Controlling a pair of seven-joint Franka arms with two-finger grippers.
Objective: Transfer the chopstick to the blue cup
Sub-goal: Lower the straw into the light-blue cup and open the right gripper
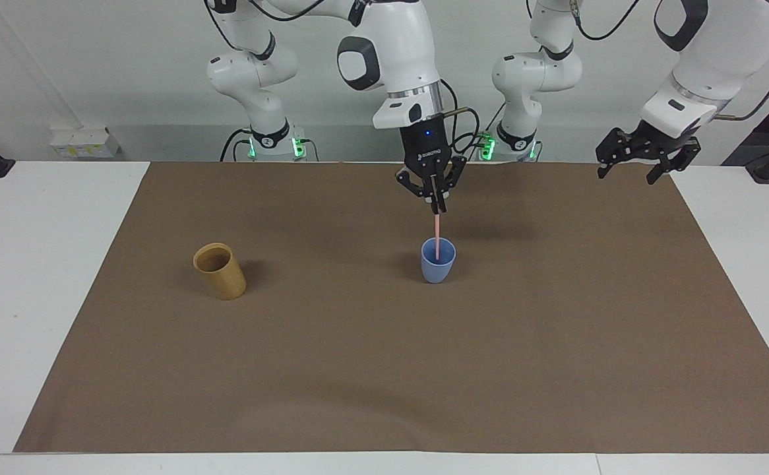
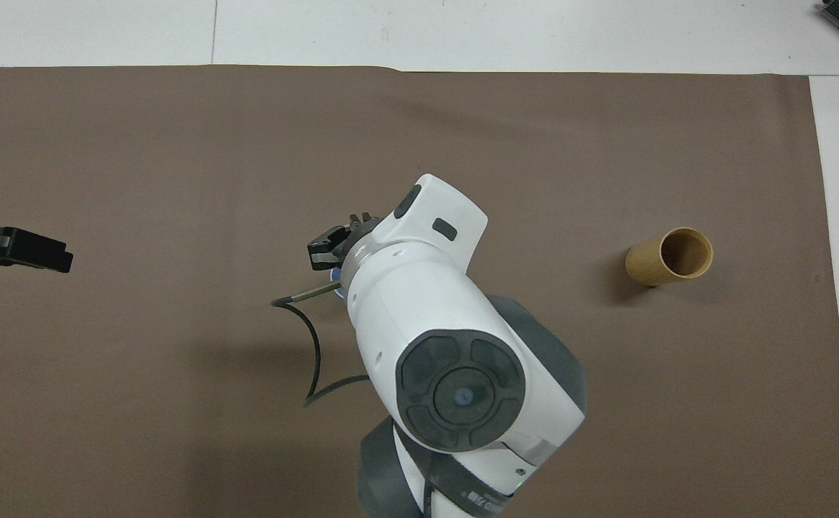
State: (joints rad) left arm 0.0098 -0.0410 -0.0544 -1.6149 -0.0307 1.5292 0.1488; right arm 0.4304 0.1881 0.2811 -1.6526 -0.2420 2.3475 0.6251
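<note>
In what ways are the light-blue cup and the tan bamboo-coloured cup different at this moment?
The small light-blue plastic cup tapers toward its base; the tan bamboo-coloured cylindrical cup has straight walls. The blue one has the thin pale-pink chopstick entering it; the tan one appears empty. The tan cup stands toward the right arm's end. Both are handleless, on the brown mat.

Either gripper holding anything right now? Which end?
The right gripper is shut on the chopstick at its top end; the lower end dips into the blue cup. The left gripper is open and holds nothing, waiting at its end of the table.
</note>
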